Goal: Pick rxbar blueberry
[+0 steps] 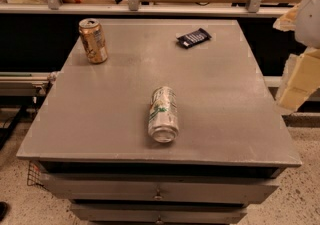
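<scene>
The gripper (pixel 296 83) hangs off the right edge of the grey table (pixel 235 119), about level with the middle of its top and not over it. Can't tell if it's open or closed from here. It's holding nothing I can see.

The rxbar blueberry (pixel 193 38) lies flat at the table's far end, right of center, well apart from the gripper. It has a dark wrapper with white lettering I can't actually read.

A green-and-white can (pixel 163 114) lies on its side mid-table, toward the near edge. A gold can (pixel 93 41) stands upright at the table's far left corner. No brand is legible on either.
</scene>
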Tool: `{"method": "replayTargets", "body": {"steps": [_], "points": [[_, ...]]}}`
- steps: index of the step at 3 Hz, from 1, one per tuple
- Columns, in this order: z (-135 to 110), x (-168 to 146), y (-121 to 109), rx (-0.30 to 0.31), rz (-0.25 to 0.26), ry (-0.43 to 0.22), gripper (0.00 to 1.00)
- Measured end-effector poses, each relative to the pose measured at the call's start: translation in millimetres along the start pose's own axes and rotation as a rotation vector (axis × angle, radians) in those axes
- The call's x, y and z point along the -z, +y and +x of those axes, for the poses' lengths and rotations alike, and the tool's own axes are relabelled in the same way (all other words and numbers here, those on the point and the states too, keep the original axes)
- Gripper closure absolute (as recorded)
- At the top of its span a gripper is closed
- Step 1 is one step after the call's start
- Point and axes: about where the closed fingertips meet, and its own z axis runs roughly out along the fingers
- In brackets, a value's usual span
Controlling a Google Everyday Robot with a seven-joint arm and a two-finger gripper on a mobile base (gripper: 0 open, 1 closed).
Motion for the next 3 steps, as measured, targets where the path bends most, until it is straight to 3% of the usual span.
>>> {"method": "replayTargets", "body": {"steps": [1,2,3], "points": [[-1,0,-1,0.000,0.003,-0.003,0.00],[-9,-20,-20,-0.030,0.000,-0.051,0.00],[-39,-80,-70,-0.118,-0.023,-0.179,0.00]]}}
